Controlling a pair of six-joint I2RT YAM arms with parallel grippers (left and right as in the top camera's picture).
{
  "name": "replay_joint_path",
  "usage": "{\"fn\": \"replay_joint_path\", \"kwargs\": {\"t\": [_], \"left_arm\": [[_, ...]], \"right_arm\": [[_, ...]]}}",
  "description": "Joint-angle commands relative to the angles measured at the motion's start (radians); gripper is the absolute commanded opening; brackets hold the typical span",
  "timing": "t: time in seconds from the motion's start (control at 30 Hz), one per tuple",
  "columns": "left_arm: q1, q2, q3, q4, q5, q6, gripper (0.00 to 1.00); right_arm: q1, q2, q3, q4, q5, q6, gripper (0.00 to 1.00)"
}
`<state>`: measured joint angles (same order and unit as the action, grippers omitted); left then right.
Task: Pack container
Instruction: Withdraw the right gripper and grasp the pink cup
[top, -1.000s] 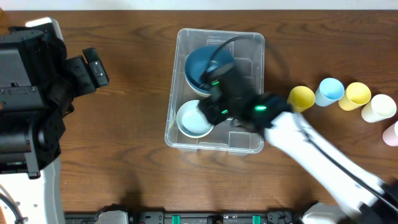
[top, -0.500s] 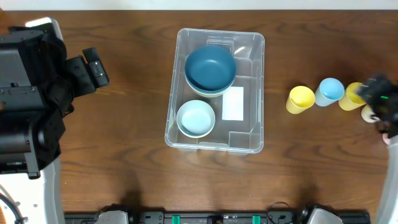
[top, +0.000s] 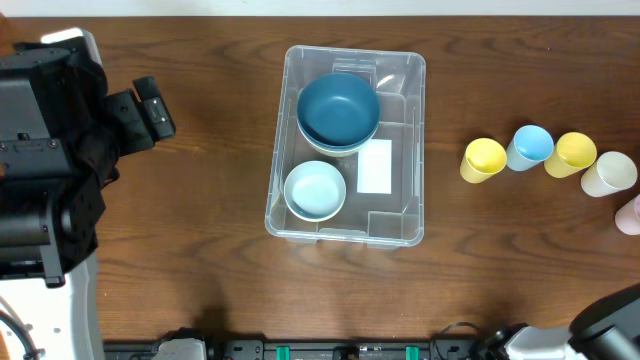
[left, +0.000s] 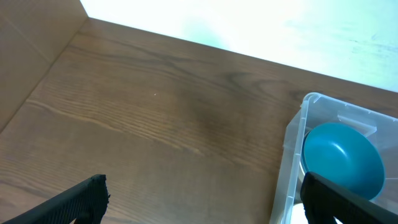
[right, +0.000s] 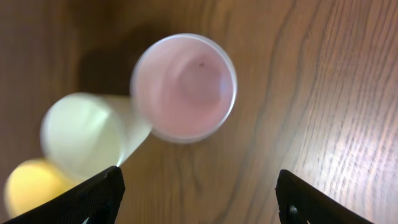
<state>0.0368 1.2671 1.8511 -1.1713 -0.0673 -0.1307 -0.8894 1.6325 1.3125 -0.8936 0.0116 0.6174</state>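
Right arm (top: 612, 318) leaves the container (top: 400, 232), swings right over the cream cup (top: 608, 173), and now only shows at the lower-right corner of the desk (top: 200, 250). Cream cup is uncovered again.

No writing, number or brand mark could be read in any view. The one label was a white rectangular label (top: 374, 166) on the bottom of the clear container (top: 412, 150), at about 2 o'clock from the light blue bowl (top: 315, 190). Seen from overhead, its face showed no legible print.
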Motion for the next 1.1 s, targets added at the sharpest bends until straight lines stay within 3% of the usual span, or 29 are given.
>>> {"fn": "replay_joint_path", "kwargs": {"t": [0.0, 0.4, 0.5, 0.67, 0.93, 1.07], "left_arm": [[0.003, 0.000, 0.002, -0.003, -0.012, -0.002, 0.98], [0.003, 0.000, 0.002, -0.003, -0.012, -0.002, 0.98], [0.003, 0.000, 0.002, -0.003, -0.012, -0.002, 0.98], [0.003, 0.000, 0.002, -0.003, -0.012, -0.002, 0.98], [0.003, 0.000, 0.002, -0.003, -0.012, -0.002, 0.98], [0.003, 0.000, 0.002, -0.003, -0.012, -0.002, 0.98]], "right_arm": [[-0.027, 0.053, 0.000, 0.001, -0.008, 0.014, 0.79], [-0.099, 0.171, -0.001, 0.049, 0.025, -0.028, 0.75], [-0.099, 0.217, -0.001, 0.050, 0.025, -0.032, 0.65], [-0.098, 0.251, -0.001, 0.045, 0.022, -0.055, 0.26], [-0.082, 0.126, -0.001, -0.002, 0.074, -0.044, 0.01], [-0.018, 0.021, -0.001, -0.040, 0.038, -0.026, 0.01]]}}
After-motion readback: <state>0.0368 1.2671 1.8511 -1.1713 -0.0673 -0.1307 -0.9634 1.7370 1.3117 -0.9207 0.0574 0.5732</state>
